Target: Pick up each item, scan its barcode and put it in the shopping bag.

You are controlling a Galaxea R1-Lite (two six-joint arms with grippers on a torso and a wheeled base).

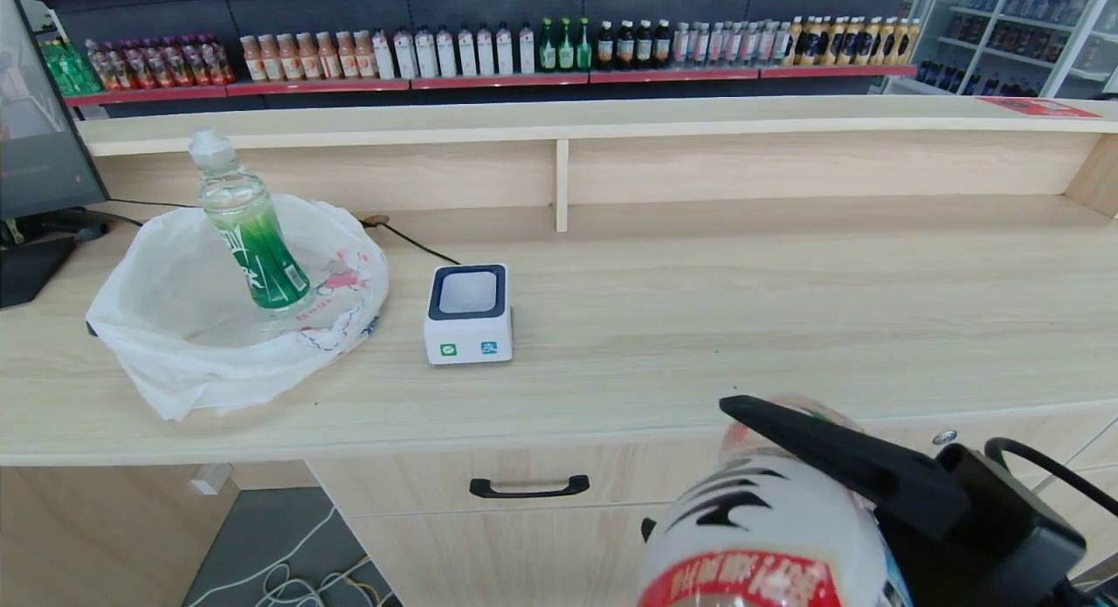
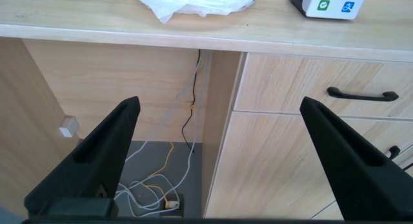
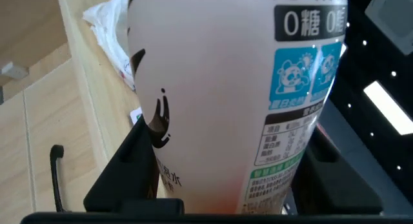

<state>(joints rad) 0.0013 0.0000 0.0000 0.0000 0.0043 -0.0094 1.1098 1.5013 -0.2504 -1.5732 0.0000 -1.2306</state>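
Grips white bottle point(image 1: 769, 520) in right gripper point(image 3: 222, 162), clamped tight, raised before tabletop's point(image 1: 699, 310) near edge. Holds left gripper point(image 2: 219, 104) wide apart above tabletop height, facing drawer fronts point(image 2: 290, 82). Notes green bottle point(image 1: 253, 240) standing tilted inside shopping bag point(image 1: 175, 345) on tabletop's left, scanner point(image 1: 469, 314) just beside bag.

A pale wooden desk point(image 1: 699, 310) with a raised back ledge point(image 1: 559, 122) spans the room. Below it, a drawer point(image 1: 611, 476) carries a black handle point(image 1: 528, 486). Behind, red-edged shelves point(image 1: 498, 81) of bottles point(image 1: 454, 52) line a dark wall point(image 1: 349, 4). Loose cables point(image 1: 288, 581) lie on the grey floor point(image 1: 262, 537).
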